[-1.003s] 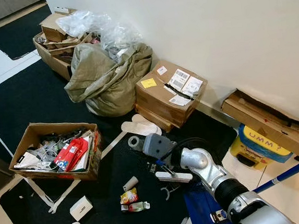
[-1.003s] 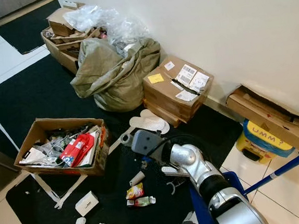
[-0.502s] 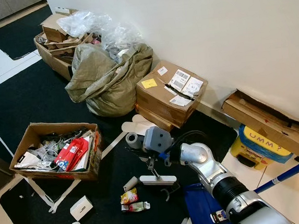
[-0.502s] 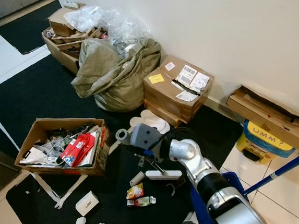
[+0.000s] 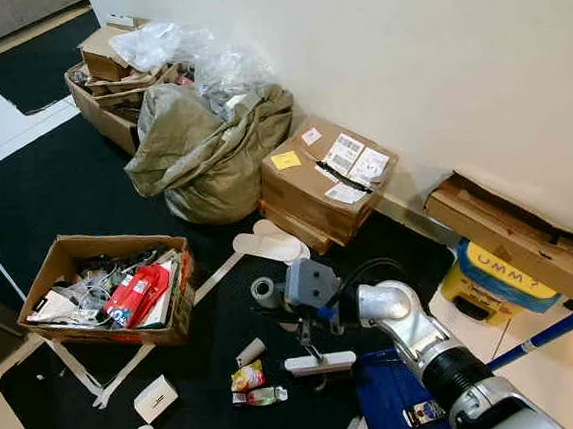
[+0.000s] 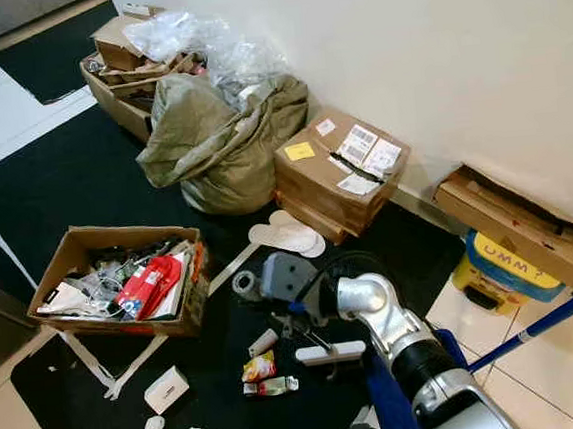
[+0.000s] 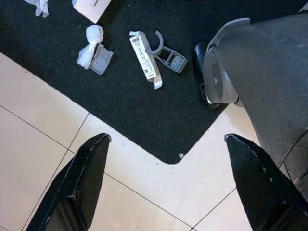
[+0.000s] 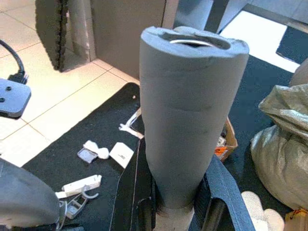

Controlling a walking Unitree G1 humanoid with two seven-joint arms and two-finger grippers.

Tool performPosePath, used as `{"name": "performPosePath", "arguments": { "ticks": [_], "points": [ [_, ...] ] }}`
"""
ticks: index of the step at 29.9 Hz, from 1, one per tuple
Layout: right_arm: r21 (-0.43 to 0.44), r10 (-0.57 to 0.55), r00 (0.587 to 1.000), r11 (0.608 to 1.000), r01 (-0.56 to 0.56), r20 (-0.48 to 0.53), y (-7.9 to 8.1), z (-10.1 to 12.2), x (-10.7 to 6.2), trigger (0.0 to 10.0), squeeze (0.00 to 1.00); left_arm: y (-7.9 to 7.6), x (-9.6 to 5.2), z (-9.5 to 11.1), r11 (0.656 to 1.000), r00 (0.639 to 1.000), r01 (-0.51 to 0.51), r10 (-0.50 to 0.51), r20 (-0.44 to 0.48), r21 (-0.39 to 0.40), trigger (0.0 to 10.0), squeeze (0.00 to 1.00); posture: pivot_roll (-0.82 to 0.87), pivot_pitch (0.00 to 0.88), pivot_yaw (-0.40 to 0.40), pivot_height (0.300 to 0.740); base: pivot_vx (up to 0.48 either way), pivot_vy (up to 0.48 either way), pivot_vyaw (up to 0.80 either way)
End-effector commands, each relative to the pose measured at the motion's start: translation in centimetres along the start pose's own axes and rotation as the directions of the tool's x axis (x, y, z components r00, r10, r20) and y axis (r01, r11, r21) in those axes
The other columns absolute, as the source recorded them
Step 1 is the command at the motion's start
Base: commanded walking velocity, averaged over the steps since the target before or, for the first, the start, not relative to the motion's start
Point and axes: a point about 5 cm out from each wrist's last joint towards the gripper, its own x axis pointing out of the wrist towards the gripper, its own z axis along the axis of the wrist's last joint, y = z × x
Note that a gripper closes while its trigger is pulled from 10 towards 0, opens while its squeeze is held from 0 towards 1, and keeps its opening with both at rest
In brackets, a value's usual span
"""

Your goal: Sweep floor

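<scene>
Left eye view — brush (image 5: 321,363): a short hand brush with a white head, standing on the black mat (image 5: 53,185) just in front of the taped cardboard box (image 5: 326,179), its thin stem rising to a grey foam-wrapped handle.
Left eye view — right claw (image 5: 296,304): clamped round that grey handle, out over the mat in front of the taped box.
Left eye view — litter: a small roll (image 5: 249,352), a yellow packet (image 5: 247,378) and a white carton (image 5: 155,398) lie on the mat beside the brush head, farther from the taped box.
Right eye view — dustpan (image 6: 385,405): blue, on the floor just to the right of the brush head, nearer the robot than the taped box.
Left wrist view — left claw (image 7: 168,180): fingers spread wide apart, holding nothing, hanging over the mat's corner and pale tiles.
Right wrist view — handle (image 8: 187,110): a thick grey foam tube, upright between the black fingers (image 8: 126,190), which press on its lower end.
</scene>
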Motion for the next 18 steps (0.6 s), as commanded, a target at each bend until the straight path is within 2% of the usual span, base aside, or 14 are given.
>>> {"name": "performPosePath", "arguments": {
  "ticks": [1, 14, 18],
  "points": [
    [0.01, 0.021, 1.0, 1.0, -0.021, 0.011, 0.35, 0.11, 0.1, 10.0, 0.0, -0.39, -0.29, -1.15, 1.0, 0.999, 0.02, -0.02, -0.044, 0.001, 10.0, 0.0, -0.06, 0.202, 0.005, 0.74, 0.0, 0.0, 0.0],
    [0.026, 0.023, 1.0, 0.999, -0.023, 0.004, 0.04, 0.21, -0.36, 10.0, 0.0, -0.5, -0.17, -0.94, 1.0, 0.999, 0.024, -0.024, -0.047, 0.006, 10.0, 0.0, -0.06, 0.19, 0.014, 0.74, 0.0, 0.0, 0.0],
    [0.063, 0.042, 0.999, 0.997, -0.044, 0.02, -0.05, 0.44, -0.62, 10.0, 0.0, -0.69, -0.08, -0.79, 1.0, 0.999, 0.027, -0.026, -0.047, 0.007, 10.0, 0.0, -0.06, 0.18, 0.014, 0.74, 0.0, 0.0, 0.0]
  ]
}}
